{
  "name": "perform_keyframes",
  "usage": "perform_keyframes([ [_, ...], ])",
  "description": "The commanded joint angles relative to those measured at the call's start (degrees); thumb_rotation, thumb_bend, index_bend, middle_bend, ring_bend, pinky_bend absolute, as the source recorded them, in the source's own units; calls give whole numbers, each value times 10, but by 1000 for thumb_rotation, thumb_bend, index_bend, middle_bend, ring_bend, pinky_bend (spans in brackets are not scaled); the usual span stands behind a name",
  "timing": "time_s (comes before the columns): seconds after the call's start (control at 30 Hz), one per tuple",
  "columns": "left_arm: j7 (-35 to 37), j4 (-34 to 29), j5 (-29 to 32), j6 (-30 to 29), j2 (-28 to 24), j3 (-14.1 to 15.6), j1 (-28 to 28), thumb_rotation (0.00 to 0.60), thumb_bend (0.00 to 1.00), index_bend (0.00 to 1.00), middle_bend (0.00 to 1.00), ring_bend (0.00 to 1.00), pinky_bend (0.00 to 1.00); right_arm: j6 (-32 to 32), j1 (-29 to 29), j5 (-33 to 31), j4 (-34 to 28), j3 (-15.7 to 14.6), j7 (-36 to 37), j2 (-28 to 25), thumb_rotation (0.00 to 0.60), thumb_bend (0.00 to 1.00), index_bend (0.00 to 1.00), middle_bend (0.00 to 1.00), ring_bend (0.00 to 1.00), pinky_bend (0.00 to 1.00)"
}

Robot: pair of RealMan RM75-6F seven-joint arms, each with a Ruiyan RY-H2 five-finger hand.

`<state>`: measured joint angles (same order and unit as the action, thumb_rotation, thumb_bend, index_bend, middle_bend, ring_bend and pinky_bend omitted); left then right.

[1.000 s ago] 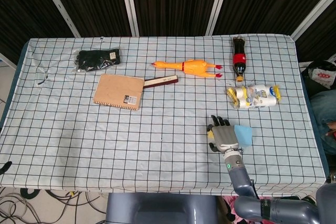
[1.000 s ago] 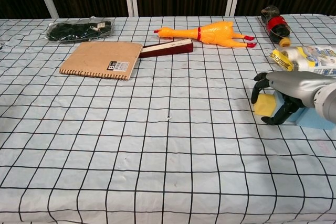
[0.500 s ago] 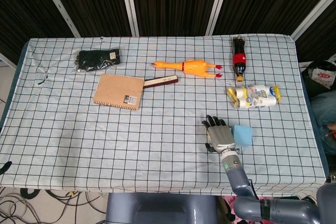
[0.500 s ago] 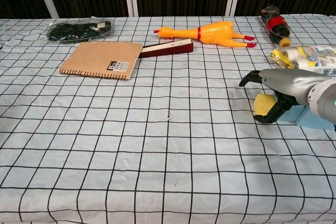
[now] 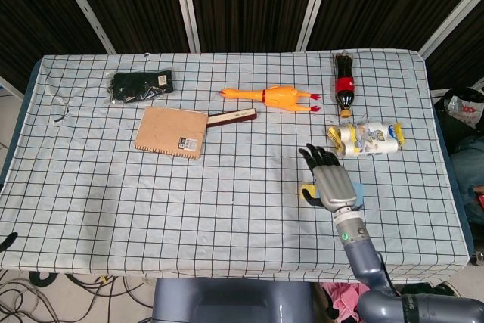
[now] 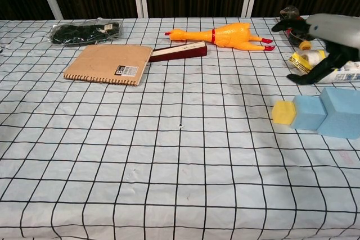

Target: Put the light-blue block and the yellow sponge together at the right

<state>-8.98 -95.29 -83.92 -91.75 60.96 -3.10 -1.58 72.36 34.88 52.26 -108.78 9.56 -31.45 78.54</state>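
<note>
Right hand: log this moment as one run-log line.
right hand: raised over table, fingers apart, holds nothing | yellow sponge: on cloth, touching light-blue block | left hand: fingertip in view at left edge

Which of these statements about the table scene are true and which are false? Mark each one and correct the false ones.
1. The yellow sponge lies touching the light-blue block. True.
2. The right hand grips the sponge. False: it is lifted above the table, fingers apart, holding nothing.
3. The rubber chicken lies at the far side of the table, beyond the notebook. True.
4. The cola bottle stands upright. False: it lies on its side.
5. The black gloves rest on the notebook. False: they lie apart from it, nearer the far left corner.
</note>
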Motion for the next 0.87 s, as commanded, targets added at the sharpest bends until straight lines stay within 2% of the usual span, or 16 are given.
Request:
perform_keyframes([
  [0.03, 1, 0, 0, 3, 0, 1, 1, 600, 34, 182, 55, 0, 0, 50, -61, 82, -37, -33, 64, -70, 600, 313, 65, 0, 0, 92],
  [0.2, 4, 0, -2, 6, 1, 2, 2, 600, 34, 180, 55, 0, 0, 128, -150, 203, -20, -103, 154, -117, 600, 303, 65, 0, 0, 92],
  [0.27, 5, -1, -4, 12, 2, 5, 4, 600, 34, 179, 55, 0, 0, 159, -182, 244, 7, -132, 176, -119, 600, 301, 65, 0, 0, 91],
  [0.37, 7, -3, -8, 20, 1, 10, 6, 600, 34, 178, 55, 0, 0, 200, -222, 288, 56, -158, 208, -101, 600, 298, 65, 0, 0, 91],
  [0.47, 6, -3, -13, 22, 0, 13, 8, 600, 34, 177, 55, 0, 0, 224, -247, 312, 108, -168, 234, -81, 600, 298, 65, 0, 0, 91],
  [0.6, 21, -1, -12, 35, -2, 16, 11, 600, 34, 176, 55, 0, 0, 248, -266, 330, 165, -163, 255, -57, 600, 298, 65, 0, 0, 91],
  [0.87, 28, 9, -22, 25, -2, 14, 12, 600, 34, 174, 55, 0, 0, 240, -273, 341, 190, -155, 257, -41, 600, 298, 65, 0, 0, 91],
])
